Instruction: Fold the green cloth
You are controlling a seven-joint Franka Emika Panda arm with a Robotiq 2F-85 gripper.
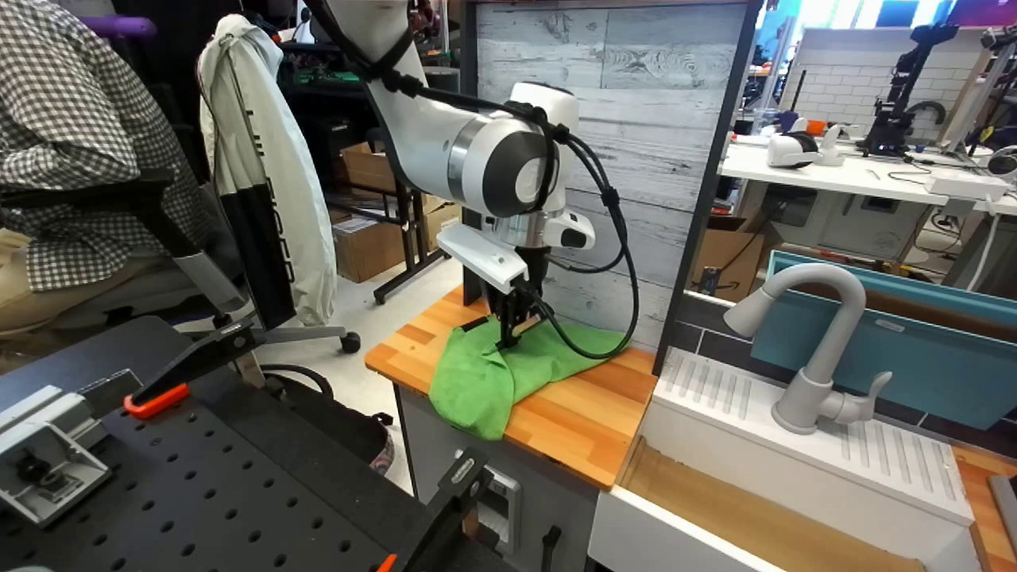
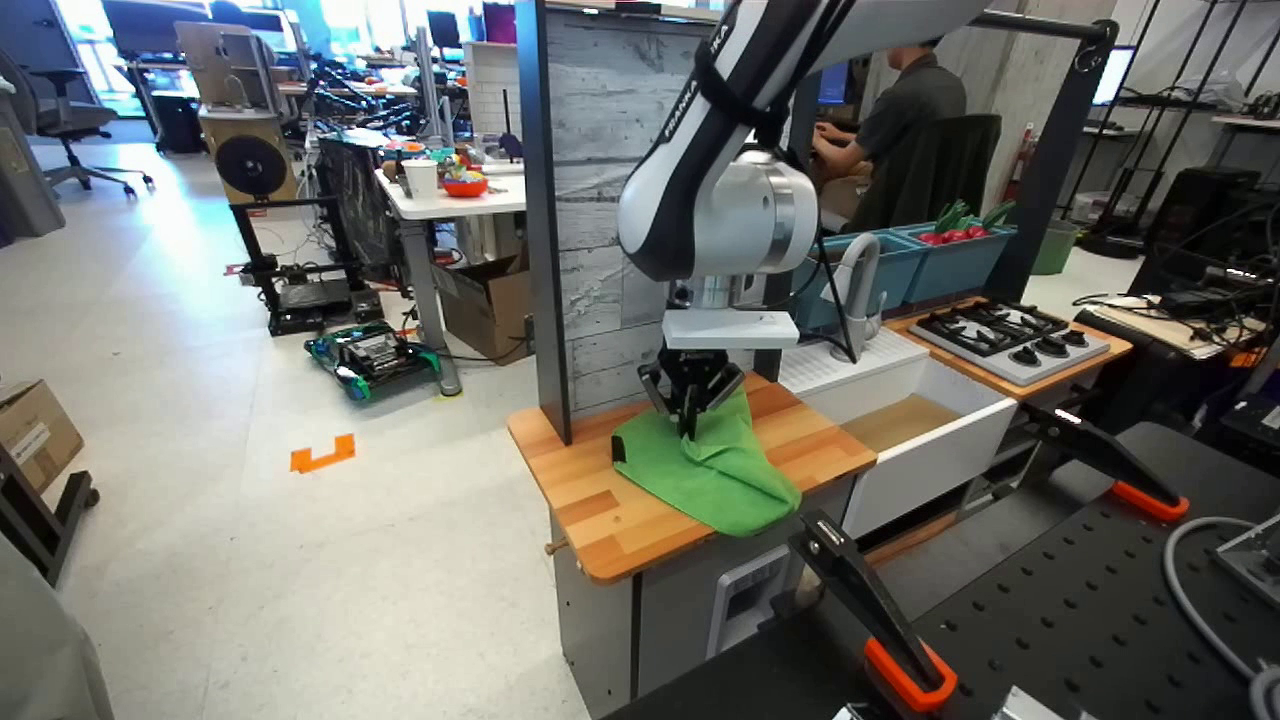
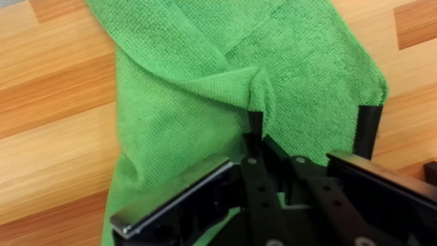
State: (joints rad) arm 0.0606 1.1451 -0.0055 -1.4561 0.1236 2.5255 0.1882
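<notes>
The green cloth (image 1: 477,389) lies partly folded on the wooden counter in both exterior views (image 2: 735,490). Part of it hangs over the counter's front edge. My gripper (image 1: 508,343) points down at the cloth's middle, and it also shows there in an exterior view (image 2: 688,430). In the wrist view the fingertips (image 3: 260,139) are closed together on a black-edged corner of the cloth (image 3: 177,126). That corner is pulled up into a small peak, with a fold running from it. Another black-edged corner (image 3: 368,130) lies flat at the right. Cloth under the gripper body is hidden.
The wooden counter (image 1: 588,429) has a grey wood-plank panel (image 2: 610,300) behind it. A white sink (image 1: 794,477) with a grey faucet (image 1: 818,357) adjoins it. A black perforated table (image 1: 238,492) with orange-tipped clamps (image 2: 905,675) stands in front.
</notes>
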